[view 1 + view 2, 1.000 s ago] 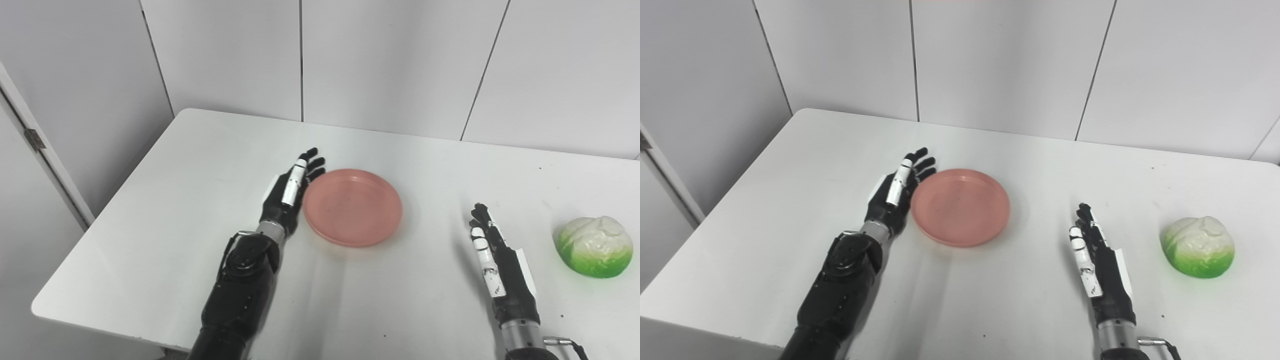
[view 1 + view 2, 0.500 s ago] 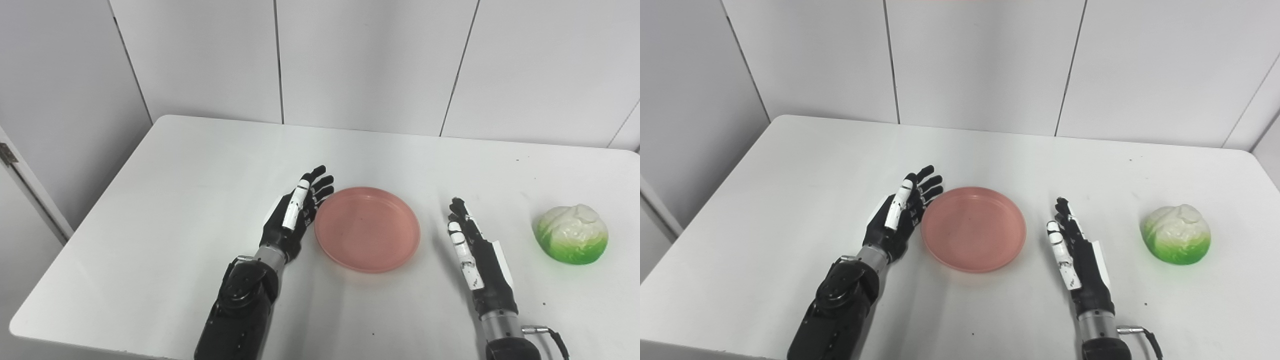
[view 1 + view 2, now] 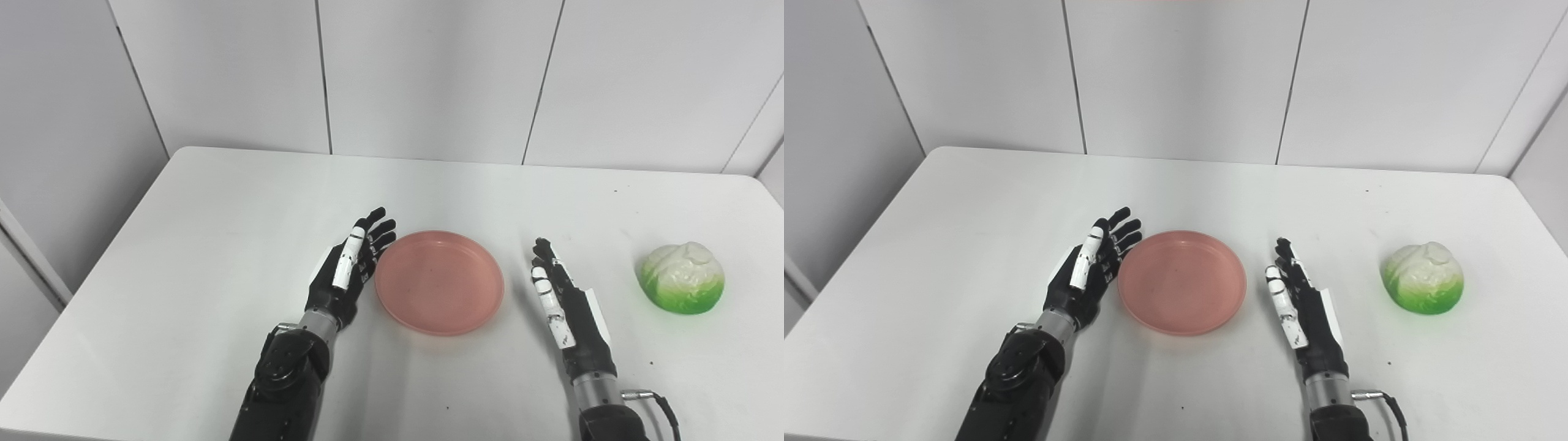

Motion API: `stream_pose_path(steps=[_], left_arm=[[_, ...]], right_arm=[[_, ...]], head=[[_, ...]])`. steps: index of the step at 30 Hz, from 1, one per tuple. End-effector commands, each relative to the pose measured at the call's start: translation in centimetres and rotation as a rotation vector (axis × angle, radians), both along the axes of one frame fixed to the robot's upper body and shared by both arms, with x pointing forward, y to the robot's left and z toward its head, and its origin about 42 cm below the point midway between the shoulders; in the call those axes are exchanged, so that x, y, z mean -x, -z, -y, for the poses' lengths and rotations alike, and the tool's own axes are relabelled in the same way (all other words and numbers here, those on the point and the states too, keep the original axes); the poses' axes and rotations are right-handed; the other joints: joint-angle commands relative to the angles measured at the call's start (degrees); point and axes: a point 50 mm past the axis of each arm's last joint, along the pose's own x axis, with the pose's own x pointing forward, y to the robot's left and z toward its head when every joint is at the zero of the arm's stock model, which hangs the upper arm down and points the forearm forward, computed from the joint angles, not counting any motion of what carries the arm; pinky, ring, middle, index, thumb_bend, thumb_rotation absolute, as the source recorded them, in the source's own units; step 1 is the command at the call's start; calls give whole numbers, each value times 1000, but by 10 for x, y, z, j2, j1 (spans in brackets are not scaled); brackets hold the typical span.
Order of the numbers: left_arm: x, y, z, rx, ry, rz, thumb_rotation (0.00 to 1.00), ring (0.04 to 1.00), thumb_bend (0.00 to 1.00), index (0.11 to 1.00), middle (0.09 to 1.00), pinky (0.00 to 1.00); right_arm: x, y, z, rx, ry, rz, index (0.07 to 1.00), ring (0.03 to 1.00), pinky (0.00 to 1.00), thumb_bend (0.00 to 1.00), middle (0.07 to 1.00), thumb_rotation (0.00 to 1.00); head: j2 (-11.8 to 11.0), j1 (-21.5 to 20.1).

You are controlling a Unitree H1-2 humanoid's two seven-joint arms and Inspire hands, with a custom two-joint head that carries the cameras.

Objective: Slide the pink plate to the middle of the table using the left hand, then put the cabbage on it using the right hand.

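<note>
White panelled walls (image 3: 429, 73); white table (image 3: 214, 233), faint specks; both robot hands spread, empty.

left hand (image 3: 349, 272): empty, fingers extended and spread, palm on edge
right hand (image 3: 566, 300): empty, fingers straight, palm on edge

A white bench (image 3: 245, 202) with rounded corners fills most of the view, its top smooth and faintly glossy. A few small dark specks (image 3: 617, 191) dot its right side and near edge. Behind it stands a wall (image 3: 429, 73) of pale grey panels, split by thin dark vertical seams (image 3: 323, 76); the bench's far edge sits close against this wall. At the left, a panel (image 3: 67, 135) runs along the side of the bench, with a lighter strip (image 3: 30, 251) slanting down its lower part
</note>
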Motion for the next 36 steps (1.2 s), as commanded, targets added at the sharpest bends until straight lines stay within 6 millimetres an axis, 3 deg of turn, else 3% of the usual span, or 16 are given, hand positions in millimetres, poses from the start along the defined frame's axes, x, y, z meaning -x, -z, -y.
stream_pose_path(steps=[1, 5, 8, 12, 17, 18, 20, 29, 36], left_arm=[[7, 20, -2, -20, -1, -75, 1000, 907, 421, 896, 905, 907], [6, 25, -8, -19, -6, -84, 1000, 906, 419, 896, 906, 907], [6, 29, -13, -21, -5, -87, 1000, 903, 417, 897, 905, 908], [5, 35, -20, -13, 7, -92, 1000, 915, 419, 910, 916, 928], [3, 39, -29, 4, 17, -92, 1000, 914, 420, 908, 917, 924], [3, 40, -31, 4, 19, -93, 1000, 920, 429, 915, 922, 932], [2, 42, -35, 6, 20, -95, 1000, 921, 436, 913, 921, 930], [-3, 46, -44, 25, 29, -107, 1000, 916, 436, 907, 916, 931], [-9, 48, -53, 20, 25, -112, 1000, 913, 448, 911, 914, 919]], right_arm=[[0, 0, -7, 2, 17, 28, 926, 914, 881, 296, 929, 1000], [-3, -13, -7, 95, 34, 83, 912, 897, 843, 407, 907, 1000], [-4, -28, -8, 164, 37, 138, 909, 888, 834, 390, 903, 1000], [-4, -55, -10, 286, 73, 215, 922, 883, 816, 527, 913, 969], [-5, -76, -10, 324, 167, 311, 921, 871, 806, 667, 900, 840], [-5, -80, -10, 329, 198, 335, 909, 860, 787, 760, 887, 748], [-6, -87, -9, 345, 263, 372, 904, 848, 761, 852, 877, 678], [-5, -108, 5, 381, 482, 446, 937, 879, 810, 992, 905, 552], [0, -118, 21, 460, 587, 408, 982, 903, 798, 1000, 946, 532]], head=[[-1, -11], [-3, -34], [-8, -66], [-11, -93], [-16, -142], [-16, -148], [-18, -163], [-27, -213], [-28, -234]])
